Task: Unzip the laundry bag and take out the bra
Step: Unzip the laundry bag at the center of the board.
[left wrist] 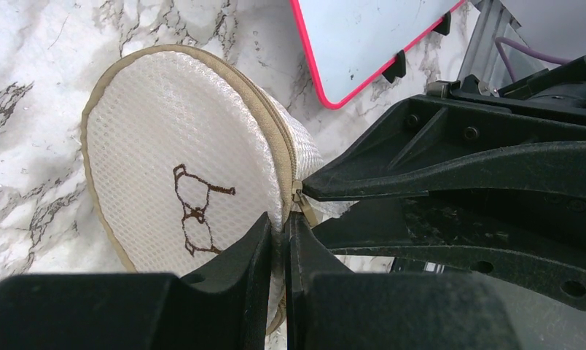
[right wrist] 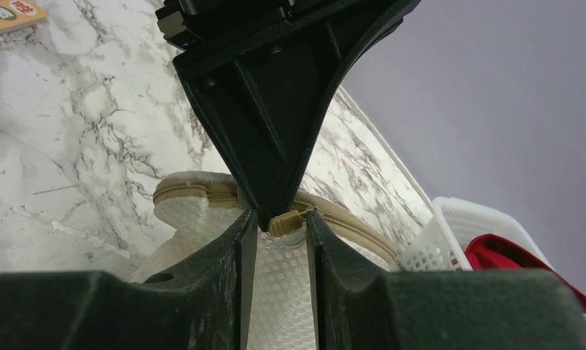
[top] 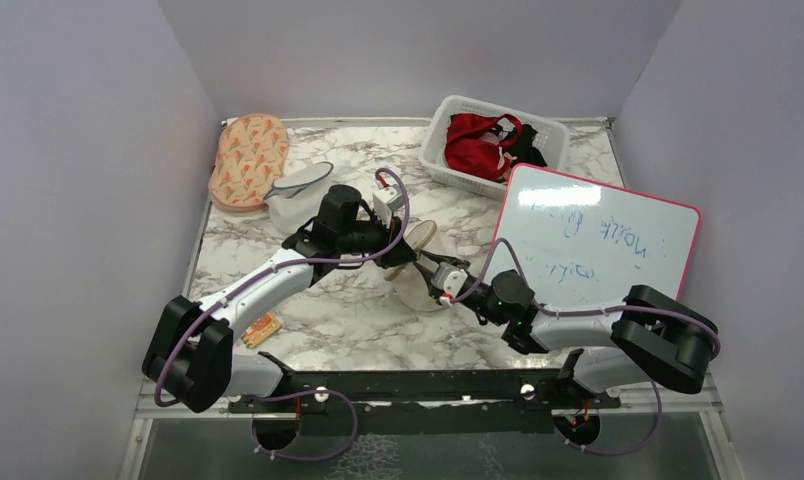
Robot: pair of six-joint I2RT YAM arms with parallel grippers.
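Note:
The cream mesh laundry bag (top: 415,288) stands on edge at the table's middle, zip shut. Its flat face with the dark line drawing shows in the left wrist view (left wrist: 173,153). My left gripper (top: 406,252) is shut on the bag's mesh edge (left wrist: 283,219), just below the tan zip pull (left wrist: 302,200). My right gripper (top: 430,268) comes from the right, its jaws a narrow gap apart (right wrist: 283,215) with the zip pull (right wrist: 287,222) between the tips. The bag (right wrist: 192,208) stands between the two grippers. The bra is hidden.
An orange-patterned oval pouch (top: 248,160) and a white-and-grey round pouch (top: 298,195) lie at the back left. A white basket (top: 448,120) with a red garment (top: 475,145) stands at the back. A pink-framed whiteboard (top: 598,240) lies right. A small orange card (top: 261,328) lies near left.

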